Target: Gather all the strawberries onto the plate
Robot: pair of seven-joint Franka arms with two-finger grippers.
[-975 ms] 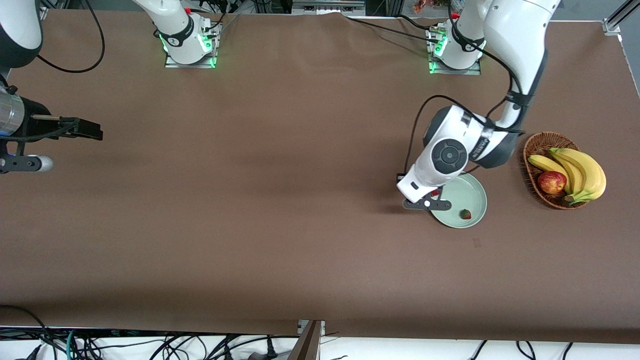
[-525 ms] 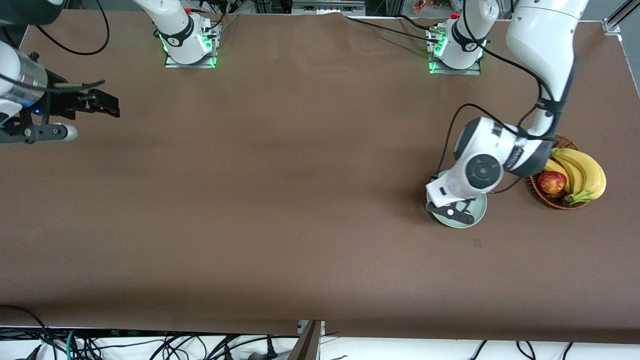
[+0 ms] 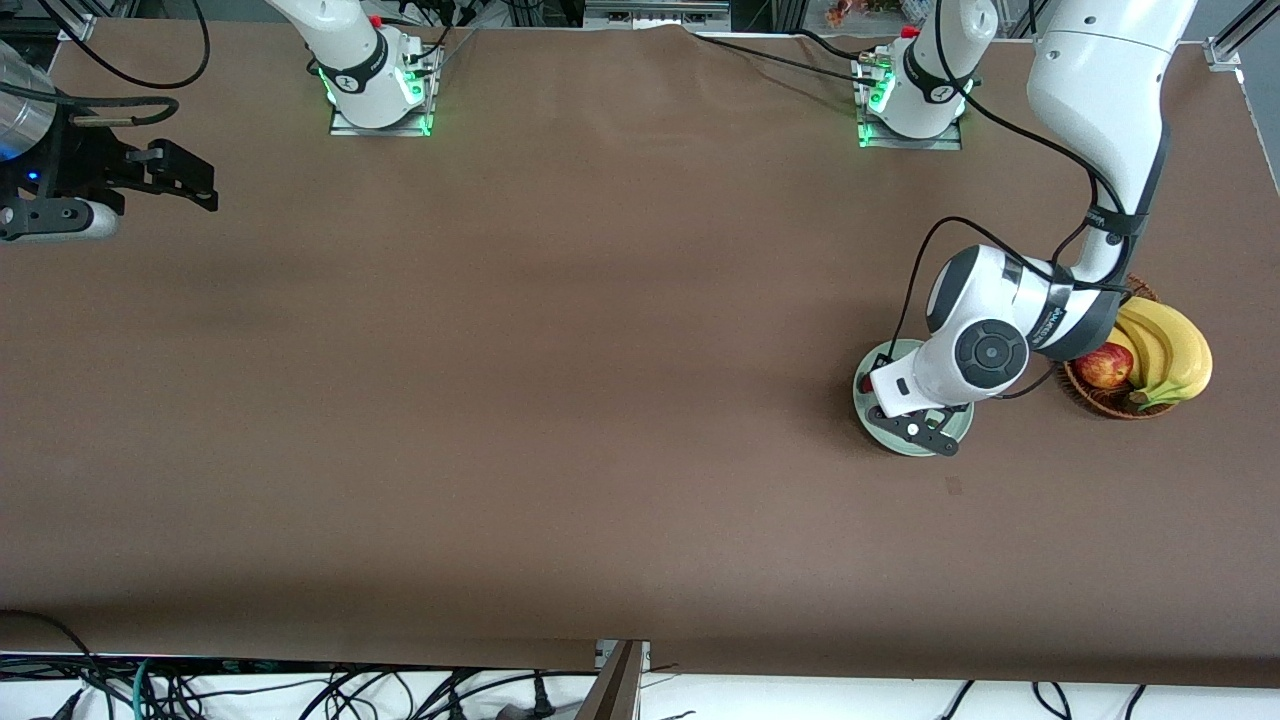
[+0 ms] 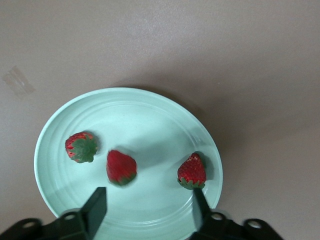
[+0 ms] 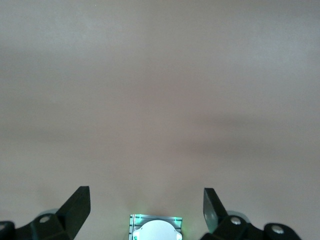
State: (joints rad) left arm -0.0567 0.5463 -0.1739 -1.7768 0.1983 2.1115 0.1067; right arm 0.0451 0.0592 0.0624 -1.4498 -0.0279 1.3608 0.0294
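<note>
Brown table cover [image 3: 560, 380] runs the full width, cables along the edge nearest the front camera. Your left gripper [image 4: 147, 212] hangs over the mint plate [image 3: 862, 395], jaws apart, nothing between them. Left wrist view shows all three strawberries on the plate [image 4: 150, 115]: one strawberry [image 4: 81, 147] near the rim, a second [image 4: 121, 167] mid-plate looking slightly blurred, a third [image 4: 192, 171] just beside one fingertip [image 4: 201, 207]. None touch each other. In the front view the left arm's wrist covers most of the plate, so you can see only one berry there. Wicker basket [image 3: 1100, 398] sits toward the left arm's end of the table, just beside the plate, with the bananas [image 3: 1170, 350] and apple [image 3: 1104, 367] in it. Your right gripper [image 3: 165, 175] waits over bare table at the right arm's end, jaws wide apart and empty; right wrist view sees only table and its own base [image 5: 156, 227].
</note>
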